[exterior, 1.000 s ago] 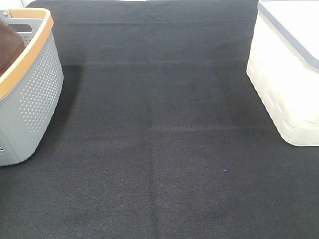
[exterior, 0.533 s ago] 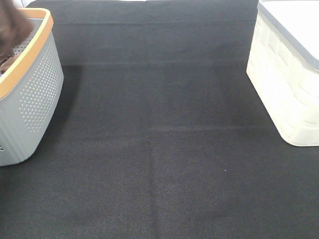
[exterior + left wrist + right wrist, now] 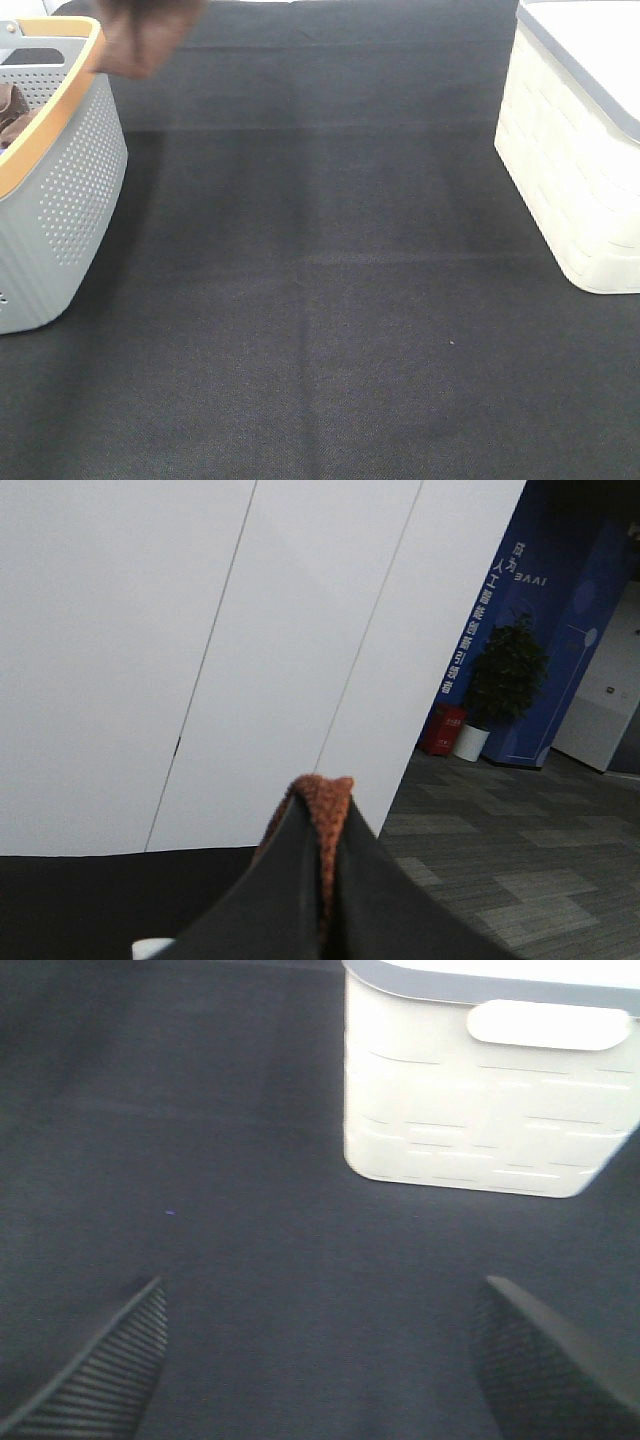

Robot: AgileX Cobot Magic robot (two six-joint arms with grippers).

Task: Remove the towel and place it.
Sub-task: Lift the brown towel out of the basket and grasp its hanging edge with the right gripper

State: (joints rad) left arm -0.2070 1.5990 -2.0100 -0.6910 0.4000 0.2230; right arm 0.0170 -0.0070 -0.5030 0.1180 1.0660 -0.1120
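The towel, a reddish-brown cloth, hangs blurred at the top left of the exterior high view, over the far right rim of the grey basket. Its upper part runs out of frame, so the arm holding it is not seen there. In the left wrist view my left gripper is shut, with a fold of the towel pinched between its dark fingers and sticking out past the tips. My right gripper is open, its ribbed fingers wide apart over bare dark mat, with nothing between them.
The grey basket has an orange rim, and a bit of brown cloth shows inside it. A white lidded box stands at the right edge, also seen as the white box ahead of the right gripper. A black mat covers the table.
The towel has risen out of the basket and swung right, from inside the rim to hanging over its far right edge. The right gripper has not moved.
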